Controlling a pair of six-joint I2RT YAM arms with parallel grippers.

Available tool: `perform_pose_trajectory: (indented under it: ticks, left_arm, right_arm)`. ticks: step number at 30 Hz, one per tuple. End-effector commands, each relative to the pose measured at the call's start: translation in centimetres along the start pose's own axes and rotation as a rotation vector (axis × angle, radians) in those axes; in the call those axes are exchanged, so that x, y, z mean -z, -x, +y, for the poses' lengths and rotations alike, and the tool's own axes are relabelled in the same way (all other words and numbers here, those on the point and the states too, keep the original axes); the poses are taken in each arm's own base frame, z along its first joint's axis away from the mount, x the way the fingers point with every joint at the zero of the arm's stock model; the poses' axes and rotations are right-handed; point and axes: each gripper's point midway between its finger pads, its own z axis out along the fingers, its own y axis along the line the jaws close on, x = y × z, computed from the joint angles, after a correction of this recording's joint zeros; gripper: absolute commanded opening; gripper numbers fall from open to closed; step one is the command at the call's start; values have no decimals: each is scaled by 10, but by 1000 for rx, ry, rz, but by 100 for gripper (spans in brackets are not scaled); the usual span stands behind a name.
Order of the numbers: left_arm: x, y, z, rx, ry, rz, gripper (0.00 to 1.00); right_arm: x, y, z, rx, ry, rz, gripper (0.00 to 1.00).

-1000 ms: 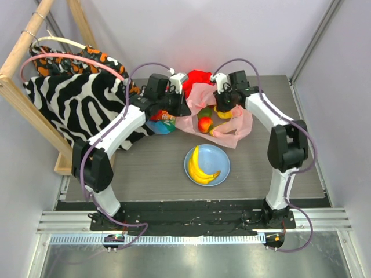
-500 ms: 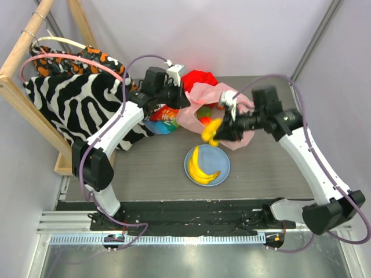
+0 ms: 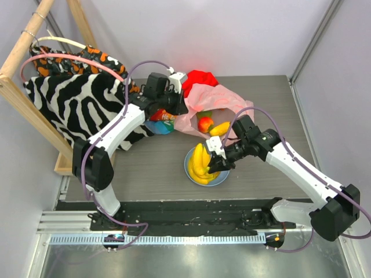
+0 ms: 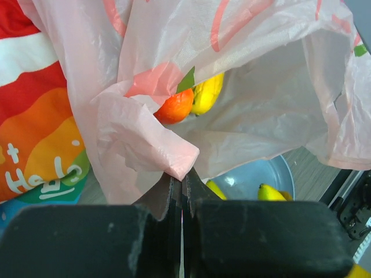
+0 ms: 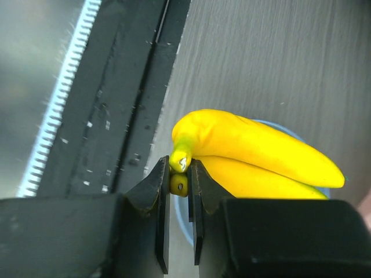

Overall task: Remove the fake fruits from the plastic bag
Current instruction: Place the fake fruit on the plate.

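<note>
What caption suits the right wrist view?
Right gripper pinching the banana bunch by its stem over the blue plate.

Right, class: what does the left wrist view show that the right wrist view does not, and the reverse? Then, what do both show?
Only the left wrist: the left gripper shut on a fold of the plastic bag, an orange-red fruit and a yellow fruit inside it, and the rainbow-striped cloth. Only the right wrist: the right gripper shut on the stem of a banana bunch. Both: the blue plate and yellow bananas.
</note>
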Motion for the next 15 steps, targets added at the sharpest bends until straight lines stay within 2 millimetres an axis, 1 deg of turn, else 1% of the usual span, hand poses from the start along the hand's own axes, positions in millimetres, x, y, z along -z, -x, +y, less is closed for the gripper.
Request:
perform_pose_trajectory:
  ticks: [1, 5, 6, 8, 9, 10, 12, 13, 14, 15]
  left_arm:
    - [16, 7, -3, -52, 13, -30, 0]
    - [17, 5, -2, -64, 18, -18, 0]
    - [17, 5, -2, -64, 18, -17, 0]
    - [17, 5, -3, -62, 15, -17, 0]
    - [16, 5, -3, -58, 13, -18, 0]
    - [17, 8, -5, -60, 6, -28, 0]
    - [16, 12, -8, -45, -6, -38, 0]
    - [15, 15, -9, -40, -14, -46, 0]
    - [15, 17, -11, -33, -21, -51, 0]
    - [15, 18, -13, -21, -29, -54, 0]
  right_arm:
    - [-7, -8, -5, 230, 38, -3, 8]
    - [-10, -34, -10, 267, 43, 45, 8]
    - [-8, -42, -15, 267, 36, 71, 8]
    - [-4, -54, -15, 274, 50, 116, 8]
    - [-1, -58, -20, 284, 41, 137, 9]
    - [0, -68, -24, 260, 41, 178, 9]
    - [7, -70, -32, 253, 33, 208, 8]
    - [10, -77, -31, 227, 48, 248, 8]
    - [15, -75, -37, 242, 42, 274, 8]
    - [19, -76, -38, 254, 47, 300, 8]
